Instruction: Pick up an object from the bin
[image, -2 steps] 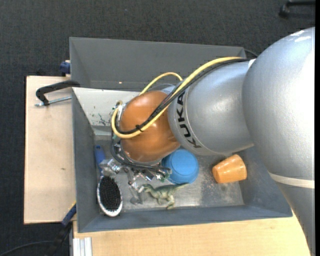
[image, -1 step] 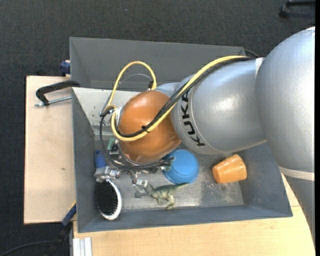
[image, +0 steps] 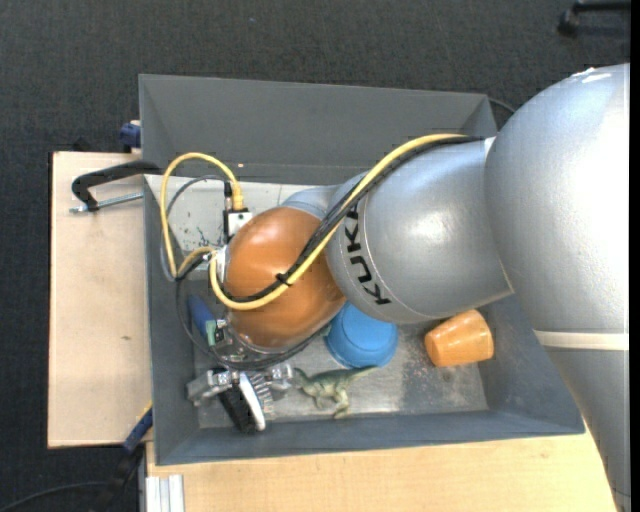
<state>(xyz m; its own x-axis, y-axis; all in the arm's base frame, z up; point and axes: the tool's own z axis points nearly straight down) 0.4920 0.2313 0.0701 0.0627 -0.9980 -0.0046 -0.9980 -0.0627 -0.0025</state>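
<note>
Toy dinosaur (image: 327, 388) by front wall (image: 400, 426), hand (image: 233, 394) just beside, near corner

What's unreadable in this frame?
Camera view:
1. The bin floor, middle: hidden under the orange cover of the arm.
2. The blue cup: upper part covered by the arm.
3. What lies beneath the gripper, lower left: masked by the gripper itself.
4. The green toy dinosaur: too small for detail.

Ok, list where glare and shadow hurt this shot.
Camera view: strong glare on the silver arm at upper right; a soft highlight on the orange wrist cover; the arm shades the bin floor around the blue round thing; the claw sits dim beside the green toy dinosaur.
</note>
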